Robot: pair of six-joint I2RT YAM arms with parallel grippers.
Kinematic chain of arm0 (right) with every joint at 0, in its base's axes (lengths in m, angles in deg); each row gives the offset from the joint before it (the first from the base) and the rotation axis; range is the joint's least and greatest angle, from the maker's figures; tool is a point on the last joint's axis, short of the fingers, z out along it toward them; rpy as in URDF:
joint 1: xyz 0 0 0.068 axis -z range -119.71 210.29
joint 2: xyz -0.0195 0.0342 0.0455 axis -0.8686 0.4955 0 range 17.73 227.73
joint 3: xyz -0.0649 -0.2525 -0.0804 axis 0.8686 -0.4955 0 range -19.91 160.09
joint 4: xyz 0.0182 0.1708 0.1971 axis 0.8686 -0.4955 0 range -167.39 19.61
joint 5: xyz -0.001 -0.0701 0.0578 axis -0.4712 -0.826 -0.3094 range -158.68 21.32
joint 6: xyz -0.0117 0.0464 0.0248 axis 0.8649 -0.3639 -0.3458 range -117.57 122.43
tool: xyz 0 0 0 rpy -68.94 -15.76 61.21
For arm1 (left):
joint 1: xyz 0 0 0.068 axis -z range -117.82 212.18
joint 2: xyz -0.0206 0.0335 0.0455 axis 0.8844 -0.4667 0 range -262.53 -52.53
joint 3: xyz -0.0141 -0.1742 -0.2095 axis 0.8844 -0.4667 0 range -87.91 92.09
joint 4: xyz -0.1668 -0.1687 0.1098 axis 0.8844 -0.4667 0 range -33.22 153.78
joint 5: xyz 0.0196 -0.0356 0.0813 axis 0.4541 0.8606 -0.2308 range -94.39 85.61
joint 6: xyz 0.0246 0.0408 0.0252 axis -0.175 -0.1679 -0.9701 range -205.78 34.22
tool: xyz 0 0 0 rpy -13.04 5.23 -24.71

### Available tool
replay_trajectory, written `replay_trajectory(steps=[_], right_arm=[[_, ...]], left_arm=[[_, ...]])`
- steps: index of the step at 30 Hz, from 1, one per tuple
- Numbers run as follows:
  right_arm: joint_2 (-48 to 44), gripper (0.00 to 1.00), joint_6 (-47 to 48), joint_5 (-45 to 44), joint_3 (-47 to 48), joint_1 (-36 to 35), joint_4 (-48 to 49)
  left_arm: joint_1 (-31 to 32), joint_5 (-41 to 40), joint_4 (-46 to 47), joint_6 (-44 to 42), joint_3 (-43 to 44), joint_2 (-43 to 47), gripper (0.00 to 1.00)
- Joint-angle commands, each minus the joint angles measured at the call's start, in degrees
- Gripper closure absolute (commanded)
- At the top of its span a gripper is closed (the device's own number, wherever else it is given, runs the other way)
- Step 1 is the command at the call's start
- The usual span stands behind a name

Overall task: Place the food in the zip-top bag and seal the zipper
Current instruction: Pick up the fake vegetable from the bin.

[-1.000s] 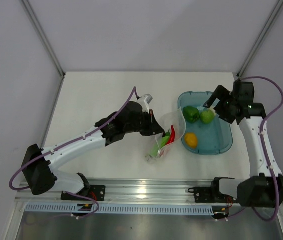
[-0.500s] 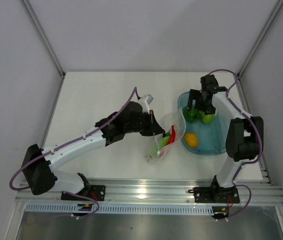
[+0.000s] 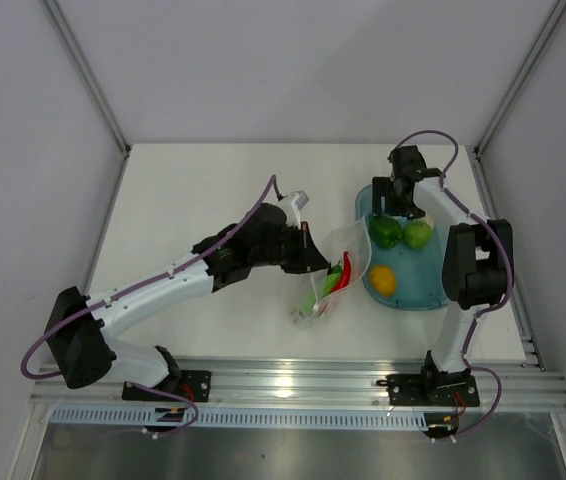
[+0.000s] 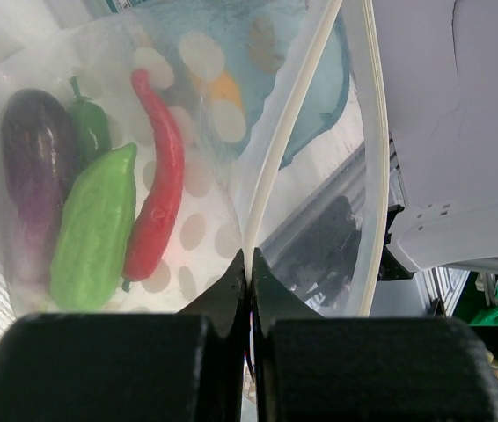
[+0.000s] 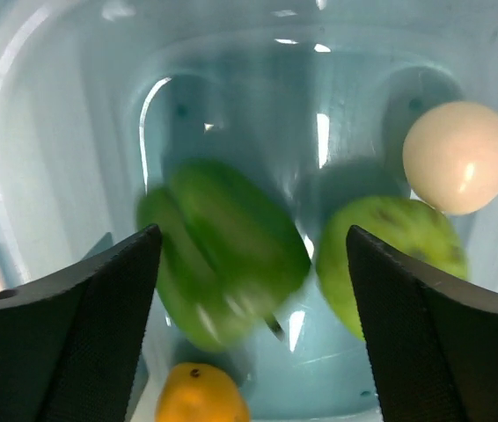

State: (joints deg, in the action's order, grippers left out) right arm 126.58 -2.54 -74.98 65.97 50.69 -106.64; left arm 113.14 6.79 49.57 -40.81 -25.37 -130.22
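Top external, left arm point(image 3: 163, 290) outstretched, left jaws clenching zip-top bag point(image 3: 351, 250), right jaws released over pepper point(image 3: 385, 232).

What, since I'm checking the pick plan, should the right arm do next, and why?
Probably lower the right gripper, jaws open, onto the green pepper and close: it sits below, between them, in the tray, while the left gripper pinches the zip-top bag open by its edge.

Clear zip-top bag point(image 3: 355, 243) holds chili point(image 4: 159, 185), cucumber point(image 4: 95, 233), eggplant point(image 4: 33, 149); green pepper point(image 5: 223, 246) lies outside.
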Motion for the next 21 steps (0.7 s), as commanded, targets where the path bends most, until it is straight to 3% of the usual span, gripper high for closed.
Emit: replay_trajectory(steps=[1, 10, 16, 21], right_arm=[[1.9, 0.16, 2.4, 1.4, 1.2, -0.1, 0.0], [1.6, 0.16, 1.2, 3.1, -1.7, -1.3, 0.9], [-2.2, 0.04, 0.6, 2.2, -4.8, -1.3, 1.1], [-4.0, 0.03, 0.9, 2.3, -6.8, -1.1, 0.3]], left_arm=[[-0.3, 0.7, 1.8, -0.9, 0.5, -0.1, 0.99], [-0.3, 0.7, 1.5, -0.9, 0.5, -0.2, 0.99], [-0.3, 0.7, 1.6, -0.9, 0.3, -0.4, 0.99], [-0.3, 1.0, 2.1, -0.6, -0.1, -0.5, 0.99]])
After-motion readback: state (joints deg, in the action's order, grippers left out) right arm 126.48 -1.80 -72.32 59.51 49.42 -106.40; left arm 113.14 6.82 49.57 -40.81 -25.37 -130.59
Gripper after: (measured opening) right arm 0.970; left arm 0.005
